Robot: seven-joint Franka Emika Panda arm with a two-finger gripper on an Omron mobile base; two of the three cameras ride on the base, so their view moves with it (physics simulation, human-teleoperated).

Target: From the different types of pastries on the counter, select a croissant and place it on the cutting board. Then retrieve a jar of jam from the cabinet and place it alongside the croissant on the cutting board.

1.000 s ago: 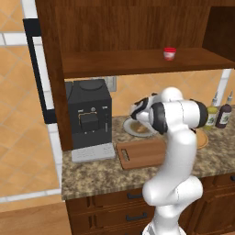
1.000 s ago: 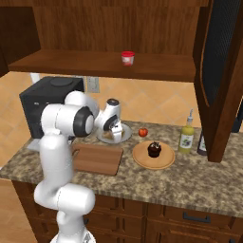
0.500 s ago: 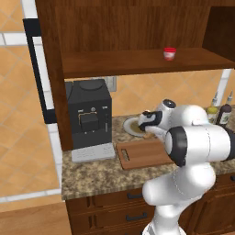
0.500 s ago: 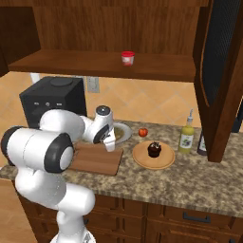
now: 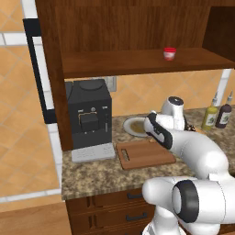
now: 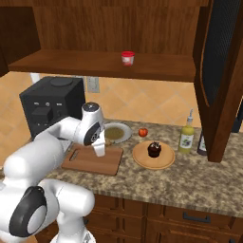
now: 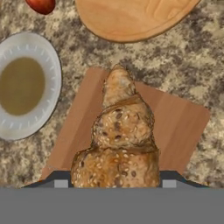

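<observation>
My gripper (image 7: 114, 179) is shut on the croissant (image 7: 120, 131), a golden-tan seeded pastry that points away from the hand. It hangs just over the far end of the reddish-brown cutting board (image 7: 177, 127). From the right base, the gripper (image 6: 99, 151) points down at the board's (image 6: 90, 161) right end on the granite counter (image 6: 190, 185). The red jar of jam (image 5: 170, 53) stands on the cabinet's plank shelf (image 5: 137, 62), also the jar (image 6: 127, 58). A dark brown pastry (image 6: 153, 149) rests on a round tan plate (image 6: 163, 161).
A white plate (image 7: 26, 85) with a brownish centre lies beside the board, a red fruit (image 6: 143, 132) to the right of it. A black coffee machine (image 5: 89, 119) stands left of the board (image 5: 142, 156). Bottles (image 6: 186, 137) stand at the right, under the open cabinet door (image 6: 223, 80).
The arm has swung down and forward, bringing the gripper with the croissant from above the white plate down to the right end of the cutting board.
</observation>
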